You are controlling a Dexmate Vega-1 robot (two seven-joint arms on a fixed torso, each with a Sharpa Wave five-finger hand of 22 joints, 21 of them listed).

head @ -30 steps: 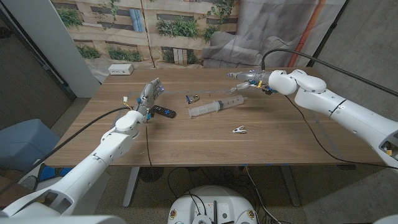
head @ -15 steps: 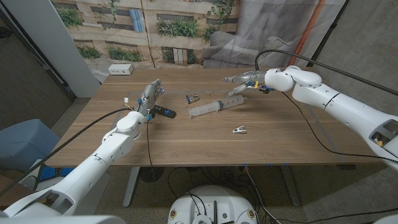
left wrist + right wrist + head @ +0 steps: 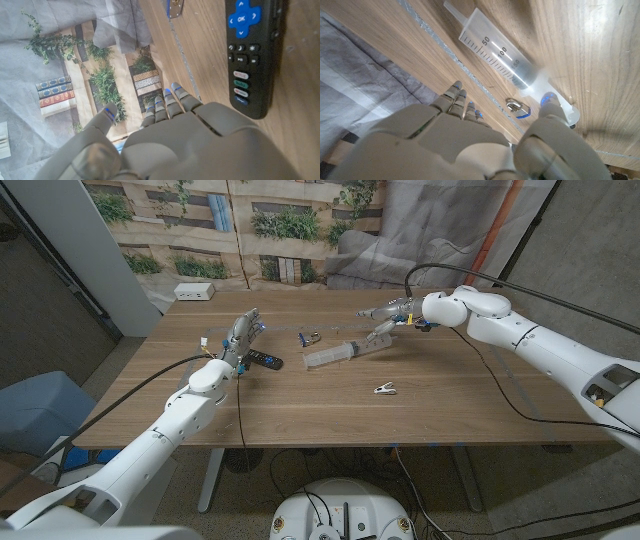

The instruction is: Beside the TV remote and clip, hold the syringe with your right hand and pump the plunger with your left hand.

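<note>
A clear syringe (image 3: 340,352) lies on the wooden table (image 3: 330,415), its nozzle end pointing toward my right hand (image 3: 398,313). That hand hovers just over the nozzle end with fingers spread and holds nothing. In the right wrist view the marked barrel of the syringe (image 3: 500,55) lies past my fingers, and my thumb tip is close to its flange. A black TV remote (image 3: 263,359) lies to the left of the syringe. My left hand (image 3: 240,332) stands beside it, fingers apart and holding nothing. The remote (image 3: 252,55) appears close up next to the left hand (image 3: 165,140).
A small blue-and-metal clip (image 3: 310,337) lies behind the syringe, and a small white clip (image 3: 385,389) in front of it. A white power strip (image 3: 195,291) sits at the back left corner. A black cable (image 3: 520,415) crosses the table's right side.
My right hand has come down to just over the syringe's nozzle end. The left hand has barely moved.
</note>
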